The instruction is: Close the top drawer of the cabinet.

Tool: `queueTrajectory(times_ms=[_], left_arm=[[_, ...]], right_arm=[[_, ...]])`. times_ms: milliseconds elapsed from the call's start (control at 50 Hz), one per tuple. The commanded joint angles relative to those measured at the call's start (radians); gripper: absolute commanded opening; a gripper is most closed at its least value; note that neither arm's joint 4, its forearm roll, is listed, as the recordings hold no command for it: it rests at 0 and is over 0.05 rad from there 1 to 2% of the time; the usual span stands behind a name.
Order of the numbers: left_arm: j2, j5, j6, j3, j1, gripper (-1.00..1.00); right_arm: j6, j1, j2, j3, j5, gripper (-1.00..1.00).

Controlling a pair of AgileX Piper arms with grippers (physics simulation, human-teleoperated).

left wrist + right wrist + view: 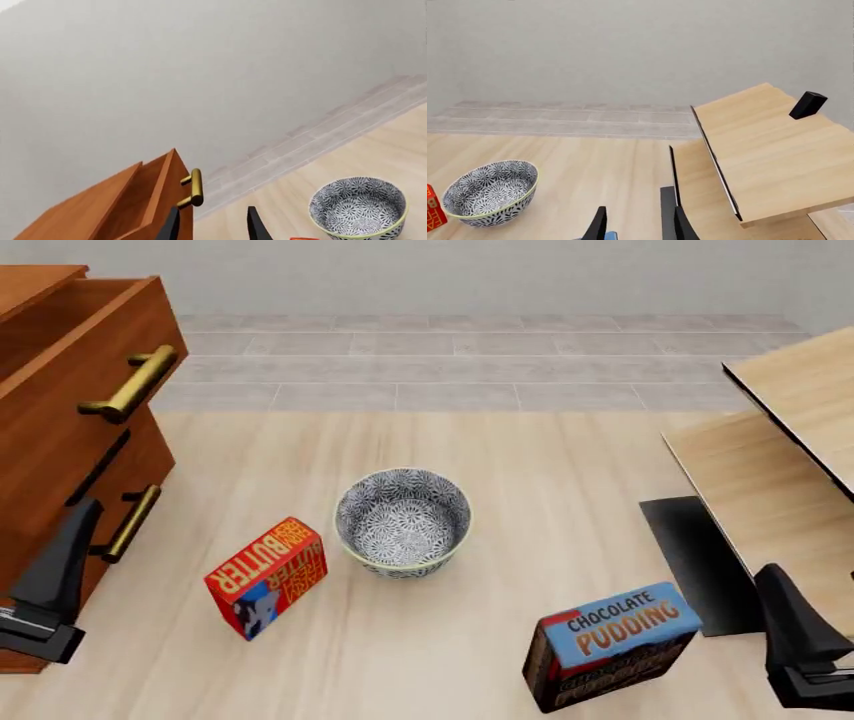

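Observation:
The cabinet (pixel 60 455) stands at the far left, reddish-brown wood. Its top drawer (pixel 94 350) is pulled out, and its brass bar handle (pixel 134 383) faces the table. In the left wrist view the open drawer (pixel 143 197) and its handle (pixel 192 189) lie just ahead of my left gripper (pixel 213 227), which is open and empty. In the front view the left gripper (pixel 78 530) hangs beside the middle drawer's handle (pixel 130 523), below the top drawer. My right gripper (pixel 781 590) is open and empty at the near right, far from the cabinet.
A patterned bowl (pixel 400 520) sits mid-table. A red butter box (pixel 267 575) stands to its left and a chocolate pudding box (pixel 607 645) at the near right. Tilted pale wooden panels (pixel 781 450) rise at the right, with a small black block (pixel 808 105) on them.

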Motion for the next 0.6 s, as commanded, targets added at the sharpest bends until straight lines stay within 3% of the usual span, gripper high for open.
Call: queueTrajectory(times_ms=[20, 360, 600], left_arm=[[0.057, -0.054, 0.032, -0.003, -0.009, 1.00], [0.132, -0.128, 0.066, -0.025, -0.022, 1.00], [0.249, -0.263, 0.102, -0.005, -0.030, 1.00]], right_arm=[[0.005, -0.004, 0.000, 0.001, 0.000, 1.00], [0.004, -0.007, 0.000, 0.001, -0.001, 1.00], [0.006, -0.008, 0.000, 0.001, -0.001, 1.00]])
